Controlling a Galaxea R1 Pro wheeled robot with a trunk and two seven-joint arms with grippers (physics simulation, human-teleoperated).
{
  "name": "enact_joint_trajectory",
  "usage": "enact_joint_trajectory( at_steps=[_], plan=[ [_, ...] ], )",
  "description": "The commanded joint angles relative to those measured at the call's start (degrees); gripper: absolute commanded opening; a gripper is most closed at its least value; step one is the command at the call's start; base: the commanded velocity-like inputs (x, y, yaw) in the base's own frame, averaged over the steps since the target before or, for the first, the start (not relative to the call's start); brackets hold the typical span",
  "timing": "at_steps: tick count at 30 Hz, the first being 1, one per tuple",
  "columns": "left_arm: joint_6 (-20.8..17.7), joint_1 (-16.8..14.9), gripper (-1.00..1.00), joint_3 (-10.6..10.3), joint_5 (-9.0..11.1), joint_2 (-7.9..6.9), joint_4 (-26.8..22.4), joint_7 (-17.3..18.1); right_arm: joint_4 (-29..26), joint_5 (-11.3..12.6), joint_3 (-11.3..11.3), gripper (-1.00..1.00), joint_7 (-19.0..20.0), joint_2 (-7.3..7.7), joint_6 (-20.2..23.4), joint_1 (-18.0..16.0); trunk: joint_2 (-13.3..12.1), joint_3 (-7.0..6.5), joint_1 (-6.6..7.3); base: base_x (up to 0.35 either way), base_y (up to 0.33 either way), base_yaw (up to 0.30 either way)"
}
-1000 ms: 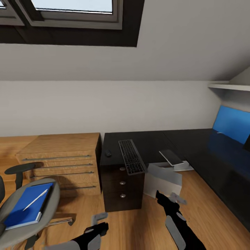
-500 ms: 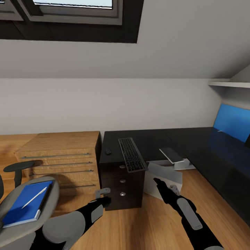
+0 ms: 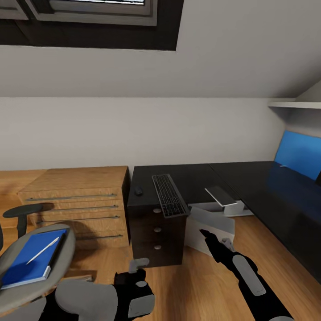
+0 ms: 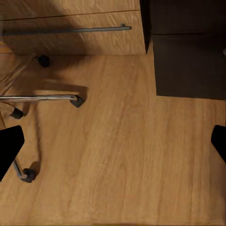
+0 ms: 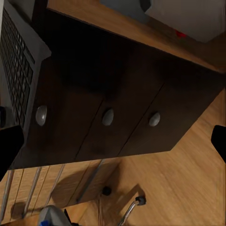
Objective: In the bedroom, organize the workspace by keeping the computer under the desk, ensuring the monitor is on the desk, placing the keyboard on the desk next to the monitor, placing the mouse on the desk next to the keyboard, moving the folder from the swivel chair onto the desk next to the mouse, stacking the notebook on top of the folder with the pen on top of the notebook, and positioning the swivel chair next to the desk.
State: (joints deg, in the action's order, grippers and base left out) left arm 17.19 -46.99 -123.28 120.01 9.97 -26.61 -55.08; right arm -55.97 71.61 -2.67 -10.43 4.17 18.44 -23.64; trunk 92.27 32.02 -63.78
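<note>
A light wooden drawer chest (image 3: 78, 205) with long metal handles stands on wood plank flooring (image 3: 196, 285) below a dark-framed skylight (image 3: 96, 20).

The black desk (image 5: 117, 94) has three round silver knobs (image 5: 108, 117) in a row. The keyboard (image 5: 16, 61) sticks out over its edge. The wood floor (image 5: 188, 188) lies beside it.

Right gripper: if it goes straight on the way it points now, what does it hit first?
Likely the desk's drawer unit: the right gripper looks squarely at its knobbed front. Depth is unclear.
</note>
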Motion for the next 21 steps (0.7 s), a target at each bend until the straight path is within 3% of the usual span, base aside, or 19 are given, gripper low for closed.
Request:
enact_joint_trajectory(
  at_steps=[1,6,8,10,11,12,14,15,16,17,18,19,21],
  plan=[
    [0.8,-0.1,1.0,-0.4,-0.1,0.03,-0.9,-0.7,-0.1,0.6,-0.2,1.0,-0.5,0.13,0.0,0.0,0.5,0.25,-0.22,0.0,0.0,0.0],
    [2.6,-0.2,1.0,3.4,-2.0,0.03,-6.8,-2.7,-0.1,0.6,-0.2,1.0,-0.5,0.39,0.8,0.0,2.5,1.14,-1.32,0.0,0.0,0.0],
    [2.6,-0.4,1.0,4.7,-2.9,-1.03,-11.0,-2.9,-0.1,0.6,-0.2,1.0,-0.5,0.44,1.4,0.0,3.3,1.5,-1.76,0.0,0.0,0.0],
    [2.5,-0.8,1.0,6.5,-7.8,-3.82,-18.7,-3.1,-0.2,0.6,-0.2,1.0,-0.5,0.46,1.9,0.0,4.1,1.86,-2.2,0.0,0.0,0.0],
    [2.5,-0.9,1.0,7.3,-9.0,-4.54,-20.0,-3.1,-0.2,0.6,-0.2,1.0,-0.5,0.45,2.0,0.0,4.5,2.04,-2.42,0.0,0.0,0.0],
    [2.4,-1.0,1.0,9.7,-11.3,-6.16,-22.3,-3.2,-0.2,0.6,-0.2,1.0,-0.5,0.43,2.1,0.0,4.9,2.22,-2.64,0.0,0.0,0.0],
    [2.1,-1.0,1.0,13.0,-12.9,-8.11,-24.5,-3.2,-0.1,0.6,-0.2,1.0,-0.5,0.42,2.1,-0.1,5.7,2.58,-3.08,0.0,0.0,0.0],
    [1.4,-1.0,1.0,16.7,-14.1,-10.42,-26.8,-3.1,-0.1,0.6,-0.2,1.0,-0.5,0.41,2.2,-0.1,6.1,2.76,-3.3,0.0,0.0,0.0],
    [0.7,-1.0,1.0,18.5,-14.5,-11.69,-28.0,-3.1,-0.1,0.6,-0.2,1.0,-0.5,0.41,2.2,-0.1,6.5,2.94,-3.52,0.0,0.0,0.0],
    [-1.2,-1.1,1.0,21.6,-15.1,-14.43,-30.6,-3.1,-0.1,0.6,-0.2,1.0,-0.5,0.41,2.2,0.0,6.9,3.12,-3.74,0.0,0.0,0.0],
    [-2.4,-1.1,1.0,22.9,-15.3,-15.84,-31.7,-3.0,-0.2,0.6,-0.2,1.0,-0.6,0.41,2.2,-0.1,7.3,3.3,-3.96,0.0,0.0,0.0],
    [-4.8,-1.1,1.0,25.2,-15.7,-18.47,-33.4,-2.9,-0.2,0.6,-0.2,1.0,-0.5,0.4,2.2,-0.1,7.7,3.48,-4.18,0.0,0.0,0.0],
    [-7.5,-1.1,1.0,28.2,-16.0,-21.54,-34.9,-1.9,-0.2,0.6,-0.3,1.0,-0.5,0.37,2.2,-0.1,8.5,3.84,-4.62,0.0,0.0,0.0]
  ],
)
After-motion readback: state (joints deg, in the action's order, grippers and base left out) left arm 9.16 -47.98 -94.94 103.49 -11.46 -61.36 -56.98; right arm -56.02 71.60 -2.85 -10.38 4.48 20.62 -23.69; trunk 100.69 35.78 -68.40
